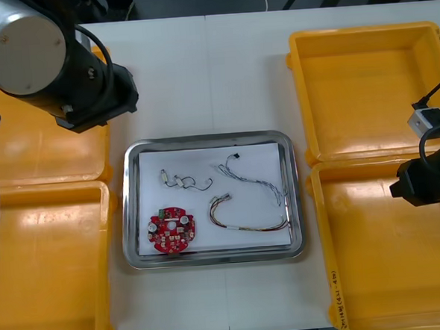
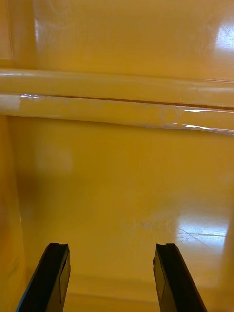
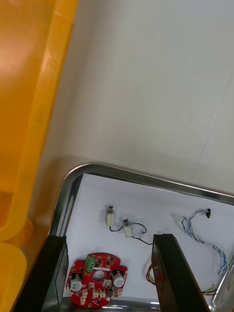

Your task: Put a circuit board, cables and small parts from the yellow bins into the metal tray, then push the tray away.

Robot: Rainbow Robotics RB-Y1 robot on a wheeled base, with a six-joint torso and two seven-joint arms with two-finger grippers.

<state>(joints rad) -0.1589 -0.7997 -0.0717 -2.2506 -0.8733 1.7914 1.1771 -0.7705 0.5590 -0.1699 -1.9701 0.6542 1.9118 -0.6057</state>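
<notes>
The left gripper [image 3: 109, 238] is held above the far left corner of the metal tray [image 1: 207, 139], its fingers spread and nothing grasped. Between them the red circuit board [image 3: 97, 285] is seen lying in the tray, with the black cable [image 3: 127, 229] just beyond it. The blue and white cable [image 1: 252, 179] and the red and yellow cable [image 1: 250, 223] lie farther right. The right gripper [image 2: 111, 245], likewise spread and empty, is held over the floor of a yellow bin [image 2: 122, 185].
</notes>
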